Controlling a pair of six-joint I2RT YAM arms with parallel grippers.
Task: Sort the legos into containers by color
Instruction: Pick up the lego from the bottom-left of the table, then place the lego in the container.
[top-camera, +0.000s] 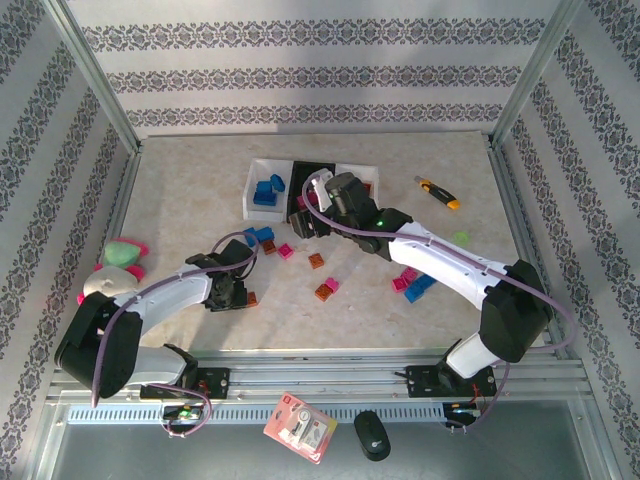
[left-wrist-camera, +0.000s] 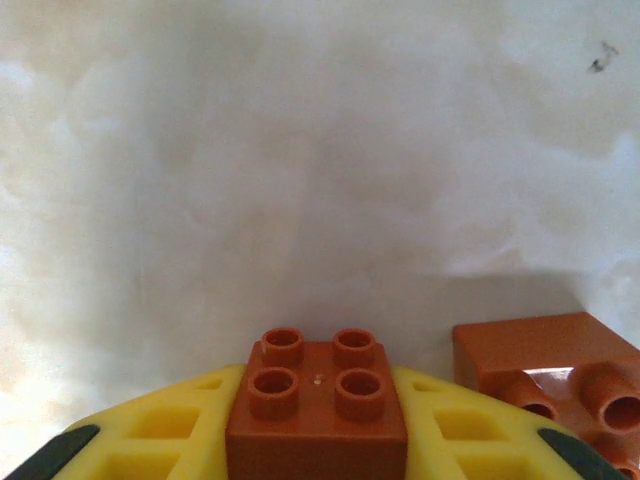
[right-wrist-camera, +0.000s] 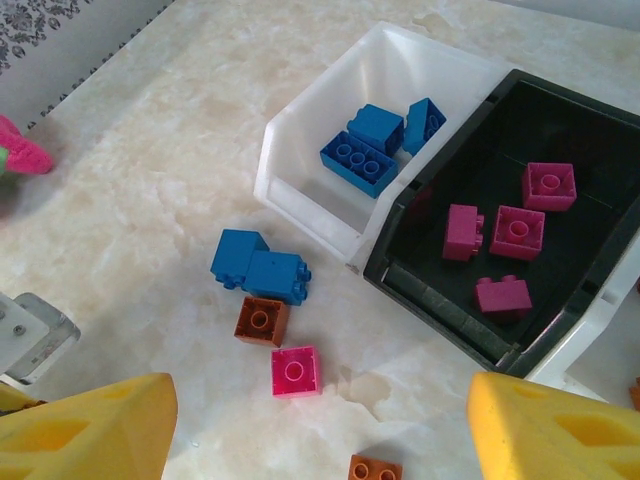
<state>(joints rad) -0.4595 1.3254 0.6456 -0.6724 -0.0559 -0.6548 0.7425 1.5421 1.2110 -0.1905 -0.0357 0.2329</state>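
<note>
My left gripper (left-wrist-camera: 318, 445) is shut on an orange-brown brick (left-wrist-camera: 318, 395), studs up, just above the marble table. A second orange-brown brick (left-wrist-camera: 560, 375) lies studs up right beside it. From above, the left gripper (top-camera: 230, 294) sits low by that loose brick (top-camera: 252, 297). My right gripper (right-wrist-camera: 325, 440) hangs open over loose bricks: two blue (right-wrist-camera: 260, 270), one orange-brown (right-wrist-camera: 262, 320), one pink (right-wrist-camera: 295, 370). The left white tray (right-wrist-camera: 300, 190) holds blue bricks (right-wrist-camera: 362, 160). The black tray (right-wrist-camera: 440, 300) holds magenta bricks (right-wrist-camera: 517, 232). The right gripper (top-camera: 310, 218) covers much of the black tray from above.
The second white tray (top-camera: 362, 172) stands at the row's right end. More bricks lie at centre (top-camera: 325, 289) and right (top-camera: 412, 283). A utility knife (top-camera: 438, 192) lies far right. The plush toy (top-camera: 122, 255) is at the left, a flat packet (top-camera: 300, 425) at the front.
</note>
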